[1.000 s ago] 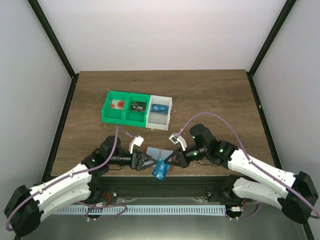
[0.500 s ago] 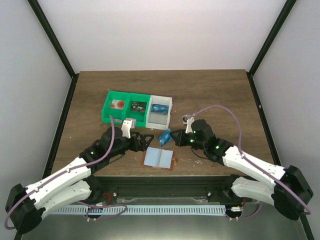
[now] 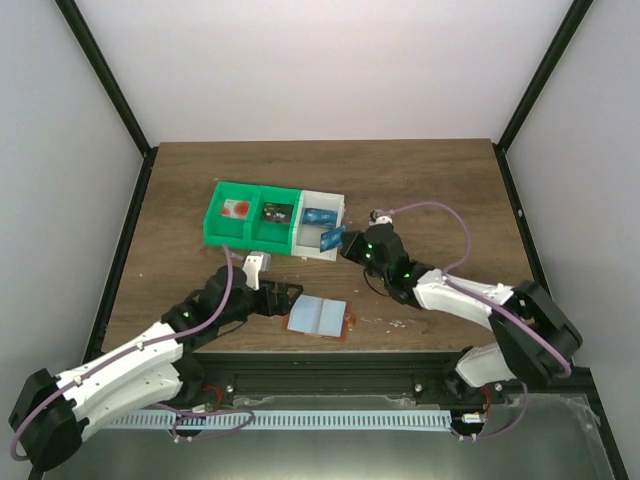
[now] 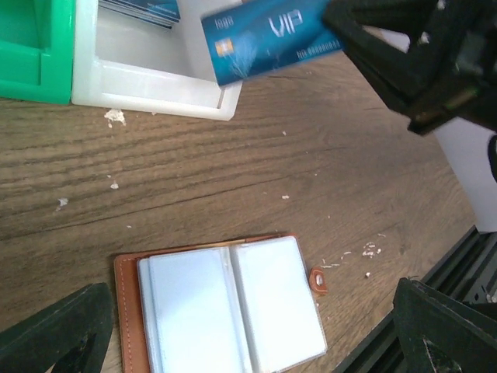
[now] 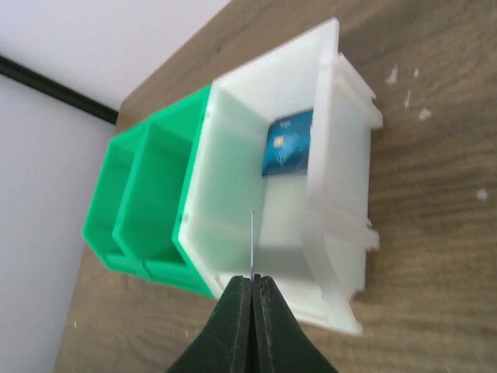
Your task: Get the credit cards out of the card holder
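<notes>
Right gripper is pictured clamped on a blue card, which is pinched by one short end with the jaws pressed together on it, at the near rim of the white bin. The card's long axis is carried out ahead of the fingertips, toward the bin. In the right wrist view the card is seen edge-on, as a thin line over the bin's open compartment. The bin is thus placed directly ahead of and below the gripper, its length running away from it. A short advance and a release are judged to be all that the coming move calls for. A second card is seen lying flat at the far end of the bin, and the green bin is joined to its side.

The holder is laid open on the table, pale lining up, close to the near edge and well apart from the right gripper. The left gripper is the nearer of the two and is held just beside it. Its fingers are spread wide and nothing is held between them. The holder is not touched; whether more cards are kept in its pockets cannot be told.
</notes>
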`<action>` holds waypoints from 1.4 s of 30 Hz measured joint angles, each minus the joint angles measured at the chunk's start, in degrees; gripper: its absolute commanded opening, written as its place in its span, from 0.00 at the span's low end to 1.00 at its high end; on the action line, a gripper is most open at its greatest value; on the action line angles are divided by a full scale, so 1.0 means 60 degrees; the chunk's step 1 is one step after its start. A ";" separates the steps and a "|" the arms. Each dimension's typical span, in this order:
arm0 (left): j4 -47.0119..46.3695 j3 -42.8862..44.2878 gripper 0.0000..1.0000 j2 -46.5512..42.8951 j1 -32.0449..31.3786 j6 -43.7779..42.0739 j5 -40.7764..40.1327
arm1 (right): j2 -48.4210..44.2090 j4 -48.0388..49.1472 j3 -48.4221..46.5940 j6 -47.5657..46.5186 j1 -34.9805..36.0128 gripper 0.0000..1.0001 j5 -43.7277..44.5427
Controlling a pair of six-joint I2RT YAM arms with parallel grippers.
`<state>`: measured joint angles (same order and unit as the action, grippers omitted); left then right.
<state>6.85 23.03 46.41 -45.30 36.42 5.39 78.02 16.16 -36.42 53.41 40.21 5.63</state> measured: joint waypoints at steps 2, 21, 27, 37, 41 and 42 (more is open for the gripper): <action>-0.0047 -0.0080 1.00 -0.0076 0.0000 0.0047 0.0095 | 0.0415 0.0310 -0.0262 0.0127 -0.0004 0.00 0.0262; -0.0149 -0.0630 1.00 -0.0656 0.0000 0.0386 0.0652 | 0.3778 0.1188 -0.3107 0.0721 -0.0087 0.01 0.1497; -0.0117 -0.0776 1.00 -0.1173 0.0000 0.0452 0.0641 | 0.4564 0.1075 -0.3581 0.0863 -0.0127 0.01 0.1603; -0.0029 -0.0845 1.00 -0.1282 0.0000 0.0503 0.0637 | 0.5202 0.0925 -0.3861 0.0969 -0.0215 0.01 0.1756; -0.0018 -0.0841 1.00 -0.1282 0.0000 0.0503 0.0637 | 0.5340 0.0933 -0.4003 0.0969 -0.0288 0.01 0.1763; -0.0018 -0.0845 1.00 -0.1282 0.0000 0.0506 0.0637 | 0.5391 0.0954 -0.4036 0.0969 -0.0306 0.00 0.1741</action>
<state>6.74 17.96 38.72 -45.30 39.46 9.21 110.37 21.89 -60.64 59.22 38.37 16.08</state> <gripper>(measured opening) 0.997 0.015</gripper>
